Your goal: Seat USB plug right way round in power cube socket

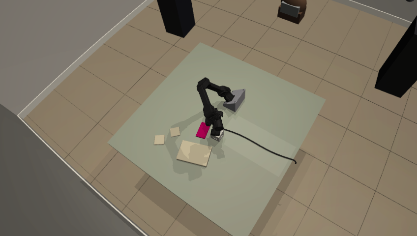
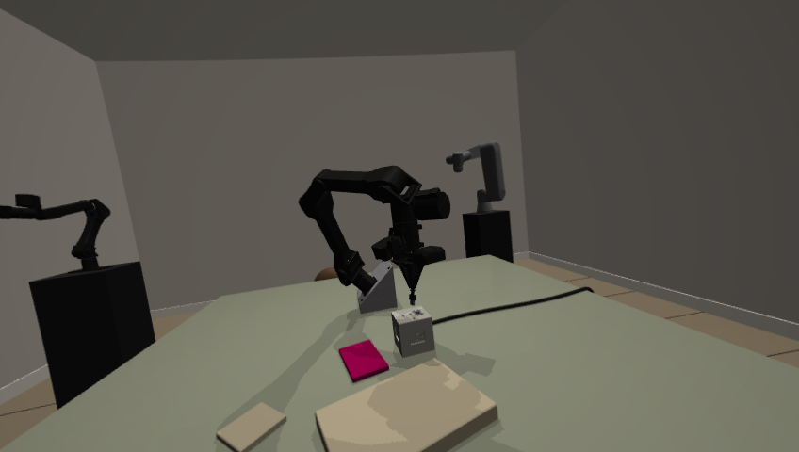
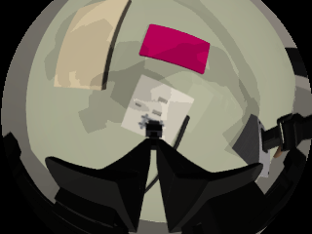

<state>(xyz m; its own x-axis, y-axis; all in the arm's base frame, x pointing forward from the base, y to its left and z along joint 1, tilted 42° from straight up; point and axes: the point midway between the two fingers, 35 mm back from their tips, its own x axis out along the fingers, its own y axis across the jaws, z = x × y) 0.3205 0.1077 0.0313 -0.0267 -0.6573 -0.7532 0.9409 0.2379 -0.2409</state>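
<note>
The arm [image 2: 331, 223] rises from a grey wedge-shaped base [image 2: 382, 291] near the middle of the table [image 2: 561, 363], folds at a high elbow and reaches forward, with the wrist turned so the gripper [image 2: 412, 296] points straight down. Its fingers are pinched nearly together on a small dark plug [image 3: 154, 128], which hangs just above the top face of the cube [image 2: 413, 331]; from the side view a thin gap seems to separate plug and cube, though the plug is too small to make out its orientation.

Left to right across the table: two small tan tiles [image 1: 159, 139] and [image 1: 174, 132] lie toward the left corner, a larger tan board [image 1: 194, 153] sits nearer the front edge, a magenta card [image 1: 202, 130] lies flat just beside the cube, and a black cable [image 1: 257, 146] runs from the cube off toward the right edge, its end hanging past it.

From above, the wrist hides most of the cube and all of the socket. In the wrist view the markings on the cube's top are blurred, and the socket itself cannot be picked out beneath the plug.
</note>
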